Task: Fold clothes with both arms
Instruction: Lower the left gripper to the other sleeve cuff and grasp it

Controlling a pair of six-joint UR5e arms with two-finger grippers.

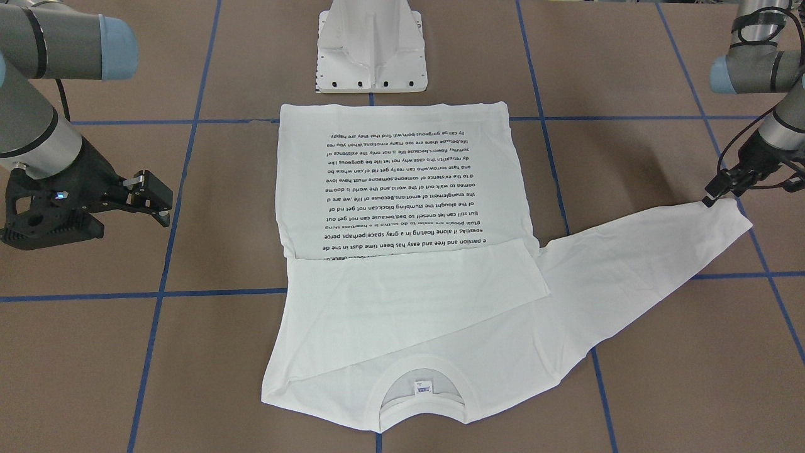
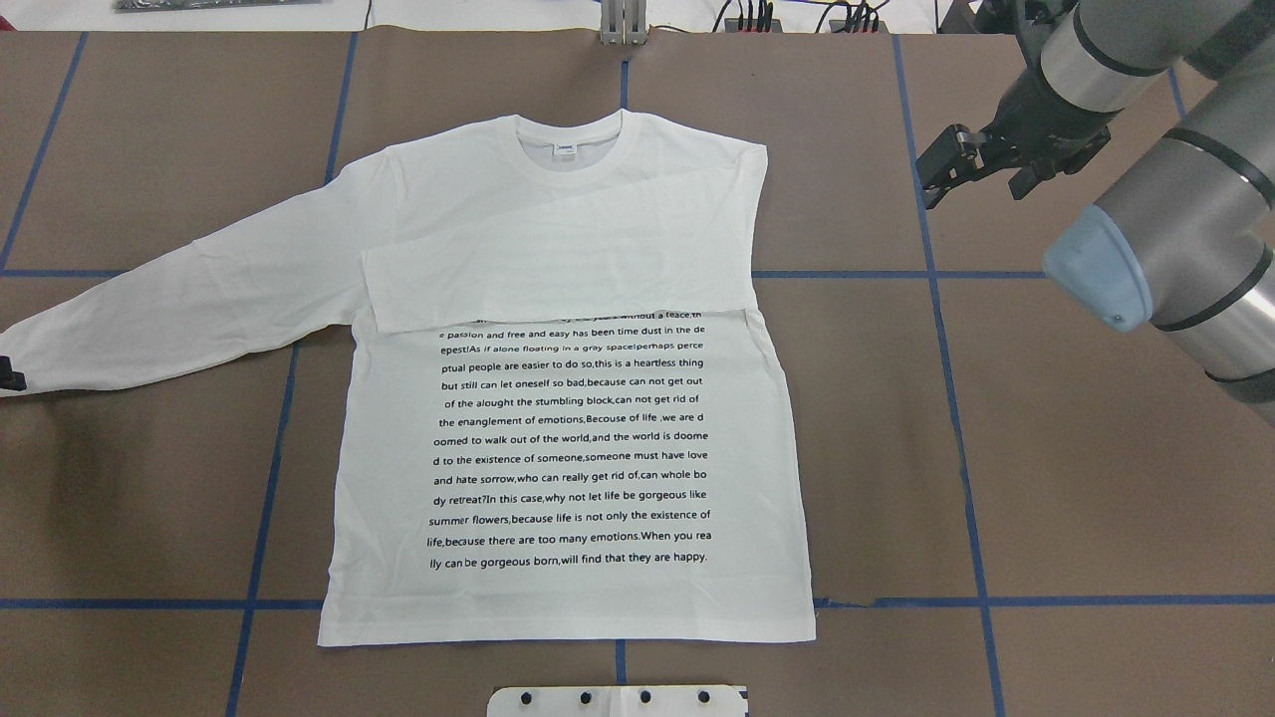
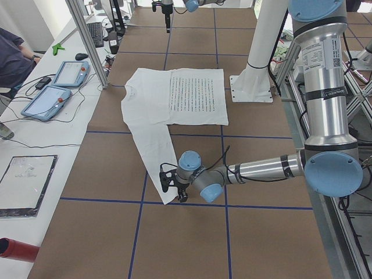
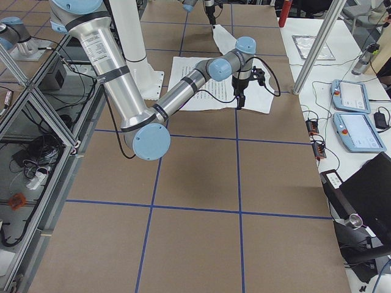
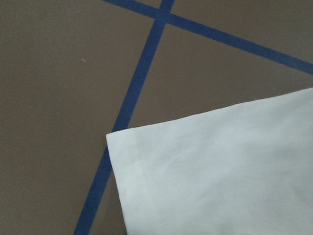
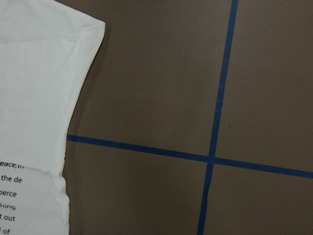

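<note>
Brown sheeting crossed by blue tape [image 2: 269, 478] is covering the surface [image 2: 1096, 498]. The white shirt [image 2: 568, 448] is lying flat at its middle, print up, with the hem toward the robot's edge and the neck [image 2: 573, 149] toward the far edge.

Out toward the left end, the left fingers [image 1: 714, 195] are sitting right at the cuff [image 5: 195, 171] of the outstretched sleeve [image 2: 199, 289]. I cannot tell whether they are pinching the cloth or only touching it, because the wrist view is showing just the cuff corner lying flat. Moving right, the other sleeve [image 2: 558, 269] is lying folded across the chest, hiding most of the top line of text. Further right, apart from the shoulder, the right fingers [image 1: 154, 192] are hanging spread and empty above bare surface.

The cotton is looking thin, light and limp, so it is likely to sag from any single hold and drag the body along if pulled hard. The stitched cuff hem is probably offering the firmest bite, as it is thicker than the single layer. A low pinch there, carrying the sleeve slowly across the chest, should be keeping the folded layers from shifting.
</note>
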